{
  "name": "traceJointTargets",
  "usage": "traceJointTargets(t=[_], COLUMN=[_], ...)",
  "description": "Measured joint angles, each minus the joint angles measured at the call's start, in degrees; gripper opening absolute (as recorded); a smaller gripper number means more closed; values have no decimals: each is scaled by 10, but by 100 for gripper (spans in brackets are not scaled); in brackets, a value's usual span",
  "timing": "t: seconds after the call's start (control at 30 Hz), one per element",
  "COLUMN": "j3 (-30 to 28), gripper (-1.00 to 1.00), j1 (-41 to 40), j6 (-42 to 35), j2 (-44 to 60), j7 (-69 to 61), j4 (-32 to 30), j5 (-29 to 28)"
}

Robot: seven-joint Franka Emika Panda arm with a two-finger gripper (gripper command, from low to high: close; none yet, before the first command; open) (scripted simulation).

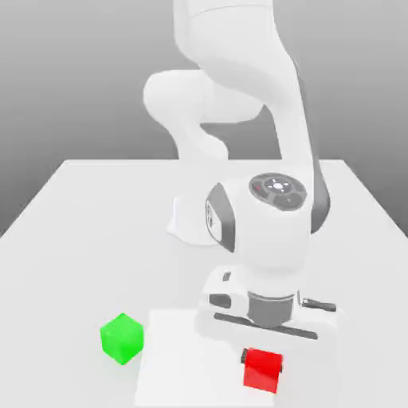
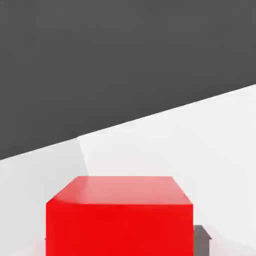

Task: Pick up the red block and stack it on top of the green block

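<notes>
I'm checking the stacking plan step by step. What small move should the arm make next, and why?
Probably lift straight up a little. The tool sits right at the red block, with dark fingers at its sides, while the green block stands apart toward the exterior view's left.

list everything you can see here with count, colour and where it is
red block: one, red, on the table near the front, directly under the hand, between the fingers
green block: one, green, on the table, apart from the red block, toward the exterior view's left
table: one, white, carrying both blocks and the arm's base
arm: one, white with grey joints, rising from the table's far side and bending down over the red block
gripper: one, white, lowered around the red block
</notes>
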Motion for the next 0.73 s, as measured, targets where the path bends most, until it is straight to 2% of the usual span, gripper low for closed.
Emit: traceJointTargets(t=[0.2, 0.33, 0.43, 0.53, 0.63, 0.67, 0.73], j3=[34, -18, -54, -73, -69, -69, -69], gripper=[-100, -100, -100, -100, -100, 100, 100], j1=[-24, -75, -153, -232, -218, -217, -217], j6=[-79, -102, -110, -82, -26, -14, -14], j2=[-98, -158, -199, -193, -139, -127, -127], j7=[-40, 29, 89, 155, 172, 174, 174], j4=[-17, -55, -85, -106, -108, -108, -108], j5=[56, 83, 100, 110, 107, 106, 106])
